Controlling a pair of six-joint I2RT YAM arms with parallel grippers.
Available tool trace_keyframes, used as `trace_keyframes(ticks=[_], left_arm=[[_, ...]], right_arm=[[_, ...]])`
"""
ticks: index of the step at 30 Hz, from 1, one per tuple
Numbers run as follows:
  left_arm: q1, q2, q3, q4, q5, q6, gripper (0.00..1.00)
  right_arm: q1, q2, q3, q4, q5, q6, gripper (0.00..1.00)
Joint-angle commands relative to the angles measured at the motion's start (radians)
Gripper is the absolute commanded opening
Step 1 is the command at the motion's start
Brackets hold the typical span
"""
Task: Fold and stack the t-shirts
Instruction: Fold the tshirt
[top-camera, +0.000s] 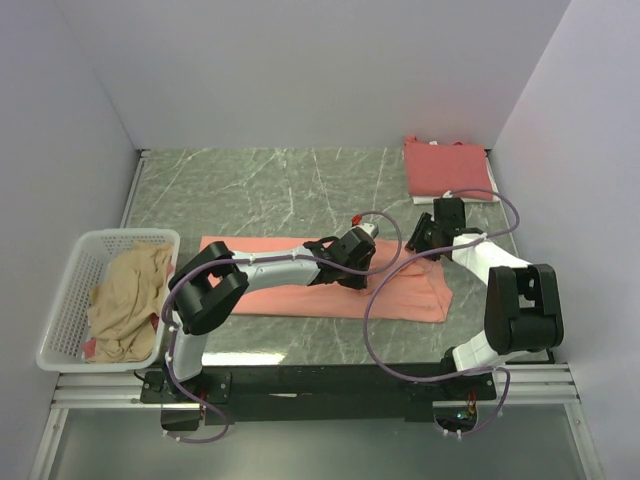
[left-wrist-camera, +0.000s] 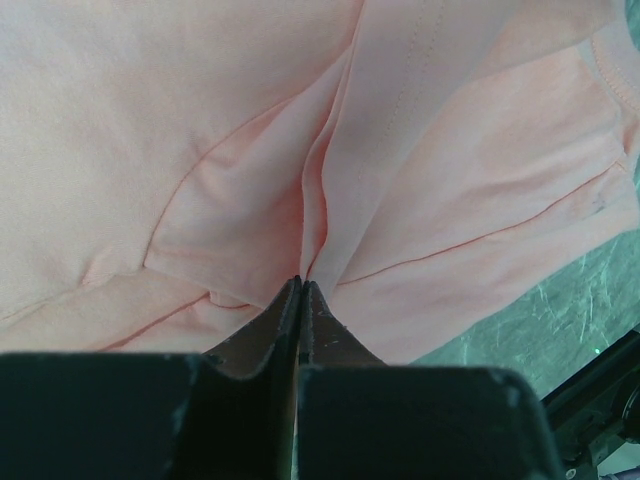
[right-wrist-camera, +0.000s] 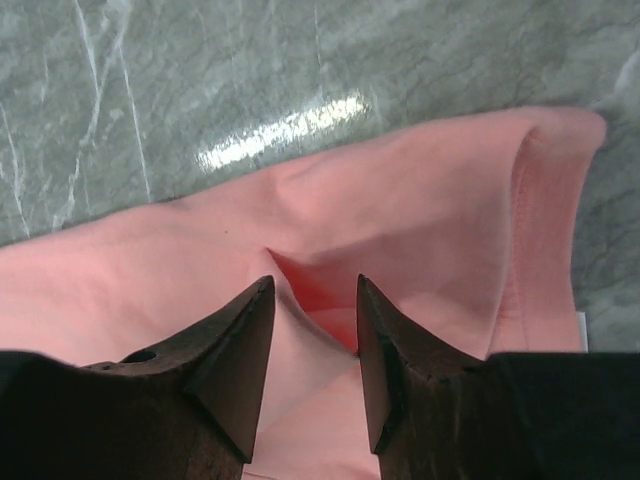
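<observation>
A pink t-shirt (top-camera: 300, 295) lies spread in a long strip across the middle of the table. My left gripper (top-camera: 358, 262) is down on its right part. In the left wrist view the gripper (left-wrist-camera: 302, 283) is shut, pinching a raised fold of the pink t-shirt (left-wrist-camera: 200, 120). My right gripper (top-camera: 425, 240) is at the shirt's far right corner. In the right wrist view the gripper (right-wrist-camera: 315, 283) is open, its fingers astride a raised pleat of the shirt (right-wrist-camera: 420, 210). A folded coral t-shirt (top-camera: 450, 168) lies at the back right.
A white basket (top-camera: 62, 300) at the left edge holds a crumpled beige t-shirt (top-camera: 128, 300) and something red beneath it. Purple cables loop from both arms over the table's right half. White walls close in the sides and the back.
</observation>
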Motion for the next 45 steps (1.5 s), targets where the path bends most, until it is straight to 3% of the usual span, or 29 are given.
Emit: trace_keyframes(ticks=[1, 8, 14, 45], left_arm=[[0.003, -0.027, 0.034, 0.010, -0.005, -0.011, 0.05], [0.020, -0.047, 0.020, 0.014, 0.003, -0.013, 0.05], [0.043, -0.079, 0.009, 0.015, 0.022, -0.008, 0.05], [0.152, -0.155, 0.060, -0.077, 0.171, 0.105, 0.07]], right_arm=[[0.017, -0.042, -0.018, 0.015, 0.015, -0.005, 0.45], [0.028, -0.099, -0.044, 0.006, 0.027, 0.013, 0.21], [0.040, -0.206, -0.074, -0.020, 0.030, 0.031, 0.11], [0.192, -0.675, -0.283, -0.204, 0.115, 0.193, 0.08]])
